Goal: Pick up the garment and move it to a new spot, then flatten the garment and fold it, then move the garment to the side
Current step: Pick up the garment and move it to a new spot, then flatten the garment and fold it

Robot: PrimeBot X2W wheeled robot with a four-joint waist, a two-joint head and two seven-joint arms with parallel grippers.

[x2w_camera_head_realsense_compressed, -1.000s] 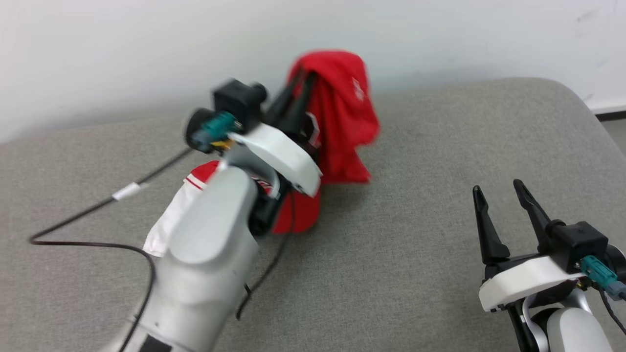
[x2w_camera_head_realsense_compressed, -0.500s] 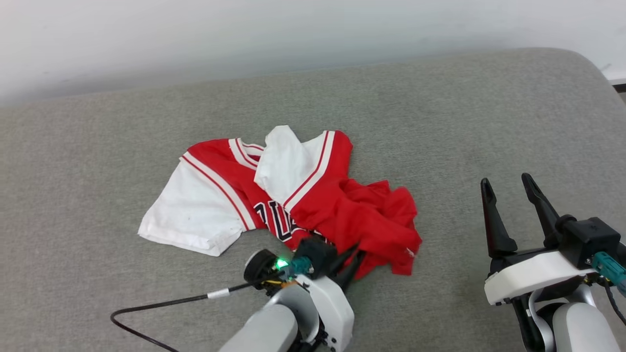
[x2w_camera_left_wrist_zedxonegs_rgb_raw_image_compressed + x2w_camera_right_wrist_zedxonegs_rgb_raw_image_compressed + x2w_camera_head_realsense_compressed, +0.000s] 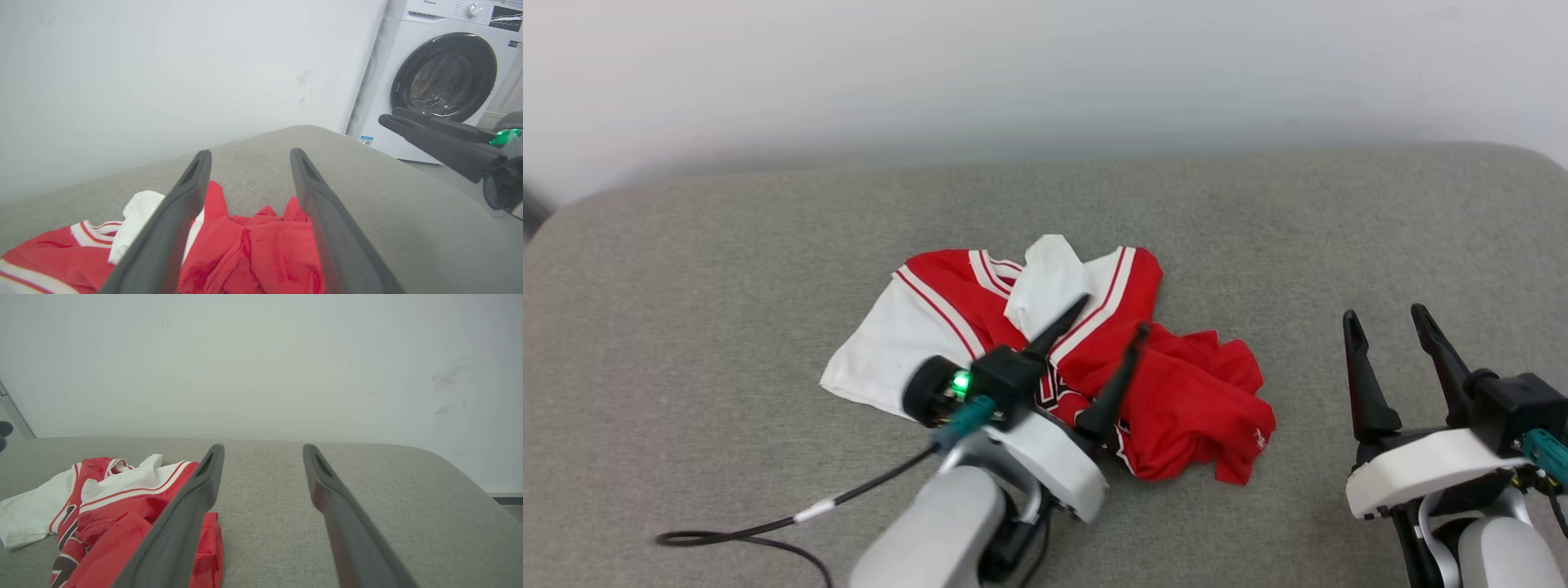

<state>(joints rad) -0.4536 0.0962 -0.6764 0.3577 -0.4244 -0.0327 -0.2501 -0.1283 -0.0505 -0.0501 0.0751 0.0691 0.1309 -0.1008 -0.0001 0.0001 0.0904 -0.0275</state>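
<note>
Garment point(image 3: 1184, 400) lies crumpled near the middle of the grey padded worktop point(image 3: 1339, 229). One white sleeve is spread flat toward the robot's left. The other is flipped over the collar area. The red lower body is bunched in a heap on the near-right side, and the lettering is mostly buried under folds.

Left end effector point(image 3: 1114, 313): jaws wide, nothing between them. It hangs well above the middle of the garment (the left wrist view shows red cloth below the spread fingers, not pinched). The finger undersides do not brush the cloth.

Right end effector point(image 3: 1383, 312): jaws wide, empty. It is well apart from the garment, over bare worktop on the robot's right.

Judgement: the garment looks placed, so flattening is the step in hand.

How to do it well:
- Start on the red heap, not the sleeves. Find a hem edge or corner and pinch a single layer.
- Bring the right end effector in to take the near-right side of the heap while the left takes the shoulder or collar line. Draw the two apart, low over the worktop.
- Unflip the folded sleeve last.
- Mind the black cable point(image 3: 768, 531) trailing from the left arm; keep it off the cloth.

Washing machine point(image 3: 445, 81) stands beyond the worktop's end, not involved.
</note>
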